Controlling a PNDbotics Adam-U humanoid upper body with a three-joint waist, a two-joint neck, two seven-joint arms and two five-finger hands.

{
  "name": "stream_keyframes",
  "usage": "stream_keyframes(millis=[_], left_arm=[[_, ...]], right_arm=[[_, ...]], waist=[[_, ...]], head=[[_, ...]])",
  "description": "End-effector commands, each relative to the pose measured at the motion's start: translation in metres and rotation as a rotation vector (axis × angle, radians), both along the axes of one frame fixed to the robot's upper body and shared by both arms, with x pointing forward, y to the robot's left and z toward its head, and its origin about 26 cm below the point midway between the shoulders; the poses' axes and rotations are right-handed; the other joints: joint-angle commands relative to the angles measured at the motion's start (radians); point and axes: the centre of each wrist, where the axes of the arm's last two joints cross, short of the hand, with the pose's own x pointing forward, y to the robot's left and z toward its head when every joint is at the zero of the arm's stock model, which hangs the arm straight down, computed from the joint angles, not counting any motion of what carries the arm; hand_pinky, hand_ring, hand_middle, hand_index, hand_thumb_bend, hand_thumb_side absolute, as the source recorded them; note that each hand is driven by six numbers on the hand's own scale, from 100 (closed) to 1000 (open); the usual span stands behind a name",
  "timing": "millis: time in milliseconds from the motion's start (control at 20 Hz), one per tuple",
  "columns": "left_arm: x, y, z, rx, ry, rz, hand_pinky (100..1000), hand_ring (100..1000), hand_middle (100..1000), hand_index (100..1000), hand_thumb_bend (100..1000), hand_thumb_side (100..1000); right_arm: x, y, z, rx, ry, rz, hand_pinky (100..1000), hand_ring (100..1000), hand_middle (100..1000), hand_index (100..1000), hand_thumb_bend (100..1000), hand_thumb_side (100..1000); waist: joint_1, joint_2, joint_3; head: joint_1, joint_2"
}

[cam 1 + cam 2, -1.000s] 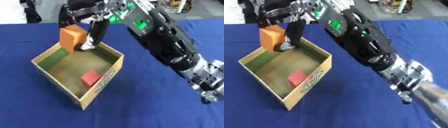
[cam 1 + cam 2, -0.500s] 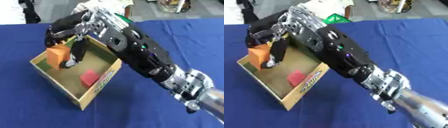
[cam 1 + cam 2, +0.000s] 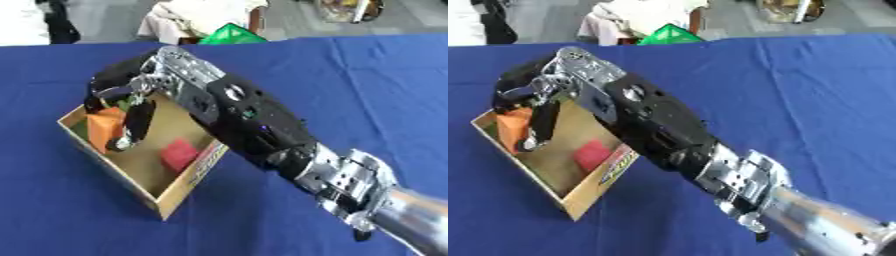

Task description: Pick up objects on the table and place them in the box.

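A: Right robot hand (image 3: 122, 107) is over the left end of the box, fingers and thumb curled around the orange block (image 3: 105, 127). Arm runs in diagonally from the lower right.

B: Block inside the box or above it?

A: Inside the walls, against the left corner. Can't tell if its base touches the floor. One finger (image 3: 136, 127) hangs down the block's right face.

B: Anything else in there?

A: Red block (image 3: 178, 154), right of the orange one, lying on the floor of the cardboard box (image 3: 175, 192) near the right wall. Apart from the robot hand.

B: Box position?

A: Sits skewed on the blue surface (image 3: 367, 85), open top. A green thing (image 3: 229, 35) shows past the surface's far edge.

B: Left robot hand?

A: Doesn't show in either eye view.
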Motion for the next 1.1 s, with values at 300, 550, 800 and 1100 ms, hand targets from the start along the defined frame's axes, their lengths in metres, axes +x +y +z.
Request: stream_keyframes(millis=[300,550,800,1100], left_arm=[[-0.002,0.0,0.007,0.011,-0.024,-0.008,850,678,737,861,554,957],[-0.002,0.0,0.007,0.012,-0.023,-0.006,851,678,737,861,552,957],[-0.002,0.001,0.007,0.013,-0.022,-0.001,851,678,738,858,554,956],[-0.003,0.005,0.006,0.017,-0.02,0.017,850,678,738,858,554,955]], right_arm=[[0.002,0.003,0.005,-0.002,-0.137,-0.021,683,805,806,897,429,572],[-0.001,0.002,0.011,-0.02,-0.215,-0.012,709,837,831,894,456,593],[-0.004,-0.008,0.025,0.038,-0.274,-0.009,700,811,797,871,341,605],[-0.013,-0.046,0.066,0.166,-0.396,-0.033,712,790,770,860,259,656]], waist=[[0.01,-0.014,-0.003],[0.01,-0.015,-0.006],[0.01,-0.019,-0.011],[0.008,-0.025,-0.025]], head=[[-0.002,-0.01],[0.002,-0.01],[0.008,-0.008],[0.031,-0.004]])
